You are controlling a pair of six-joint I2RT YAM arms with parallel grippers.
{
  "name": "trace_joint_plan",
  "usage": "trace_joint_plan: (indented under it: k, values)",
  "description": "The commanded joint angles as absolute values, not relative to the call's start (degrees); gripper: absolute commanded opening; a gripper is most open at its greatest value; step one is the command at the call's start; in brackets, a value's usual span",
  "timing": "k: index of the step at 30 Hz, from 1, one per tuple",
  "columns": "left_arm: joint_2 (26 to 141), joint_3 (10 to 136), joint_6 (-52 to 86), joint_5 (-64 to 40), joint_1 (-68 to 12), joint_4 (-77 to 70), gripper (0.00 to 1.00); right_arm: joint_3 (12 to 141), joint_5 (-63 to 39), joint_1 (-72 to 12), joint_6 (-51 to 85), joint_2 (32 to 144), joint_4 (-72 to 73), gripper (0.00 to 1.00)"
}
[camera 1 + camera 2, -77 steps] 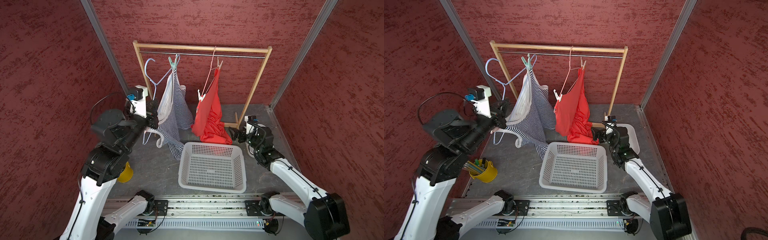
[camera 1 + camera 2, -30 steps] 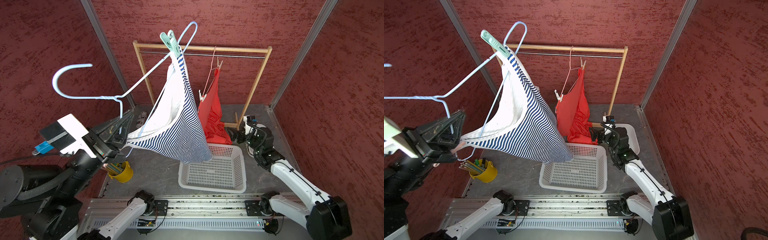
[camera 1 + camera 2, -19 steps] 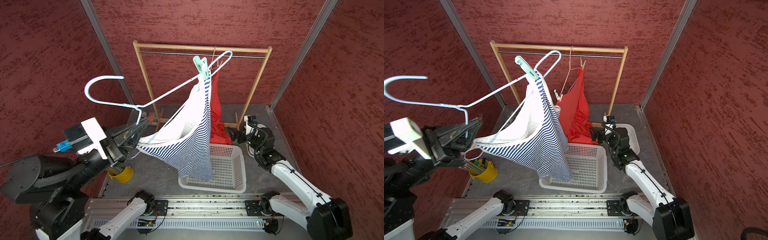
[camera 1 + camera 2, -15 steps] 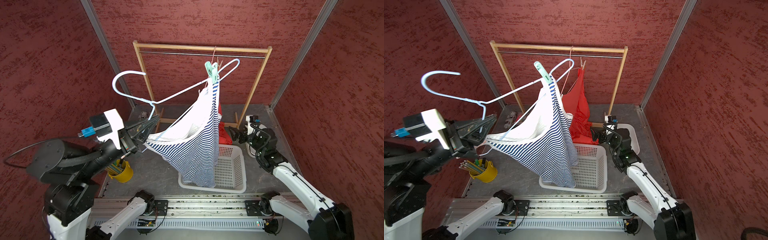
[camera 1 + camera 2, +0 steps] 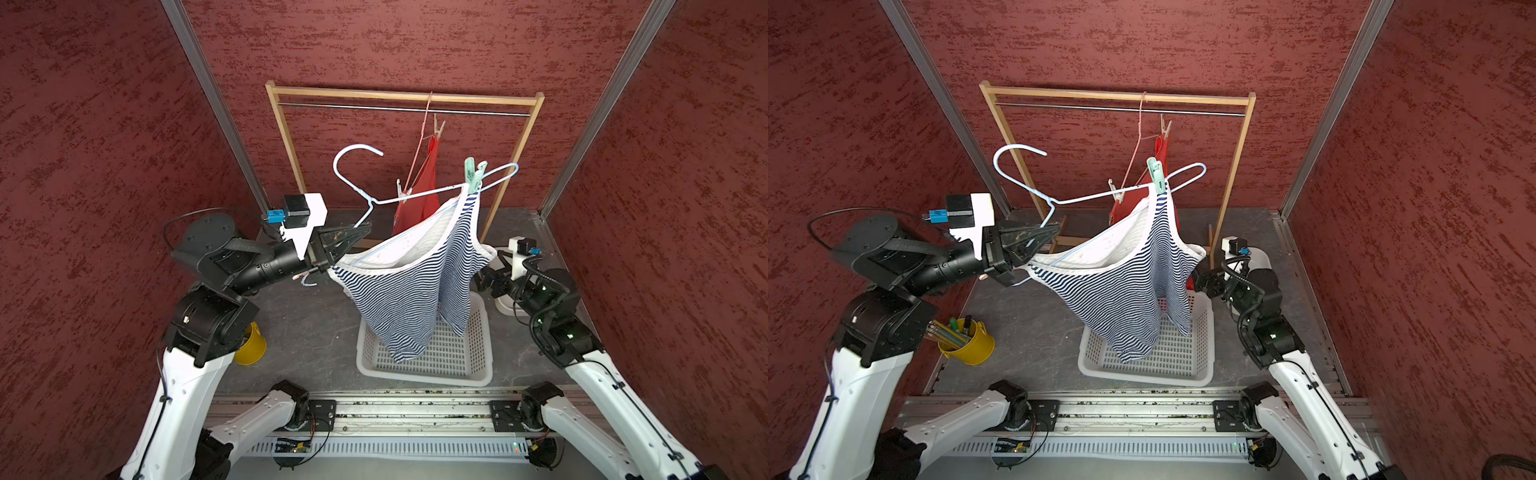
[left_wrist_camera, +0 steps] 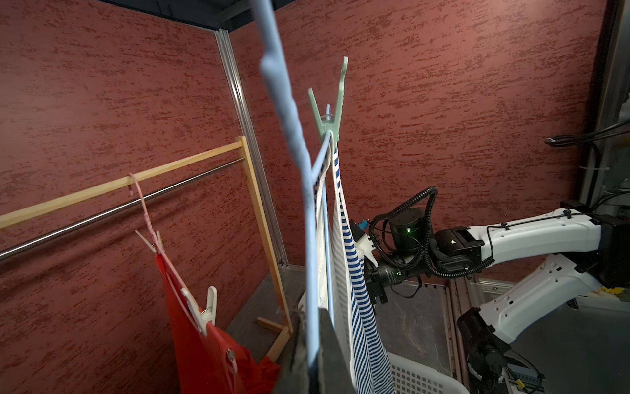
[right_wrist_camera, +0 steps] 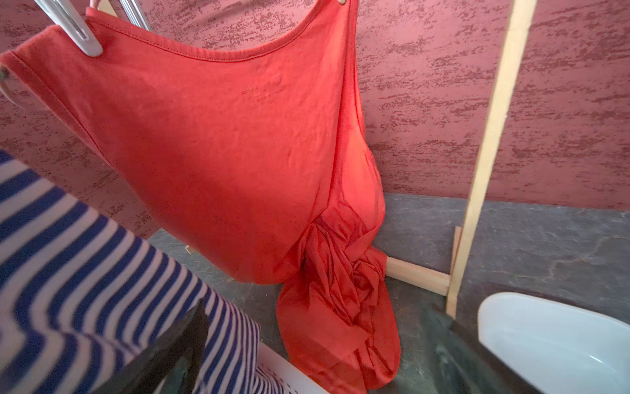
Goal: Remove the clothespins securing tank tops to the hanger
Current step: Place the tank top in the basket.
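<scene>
Two tank tops! Striped tank top [image 5: 415,291] dangles over the basket [image 5: 436,376], front edge of the desk [image 5: 311,332]; orange-red tank top [image 5: 417,210] hangs on the rack [image 5: 353,91], back edge. Left gripper [image 5: 363,235] clamps the blue hanger [image 6: 309,221]; right gripper [image 5: 482,279], jaws wide, sits just beside the stripes. Green clothespin [image 5: 471,176] grips the strap, well apart from both.

The tank top [image 5: 407,291] is matt cloth, the clothespin [image 5: 471,176] smooth plastic, the rack [image 5: 286,145] wood.
</scene>
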State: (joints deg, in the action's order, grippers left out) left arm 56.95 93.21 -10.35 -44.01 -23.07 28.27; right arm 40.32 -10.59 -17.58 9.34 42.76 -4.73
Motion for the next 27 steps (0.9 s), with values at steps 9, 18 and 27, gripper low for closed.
trace_joint_plan:
  k: [9,18,27]
  values:
    - [64.0,92.2,-7.7,-58.6,-16.1,21.7,0.00,56.8,-10.3,-17.9,5.6,40.3,-30.6,0.99]
    - [65.9,88.2,-6.3,-64.6,-14.4,19.8,0.00,58.9,-18.0,-17.9,-0.5,33.6,-31.8,0.99]
    - [65.5,86.6,-11.1,-61.9,-16.4,27.0,0.00,67.2,-30.6,-17.9,-7.1,39.0,-34.7,0.99]
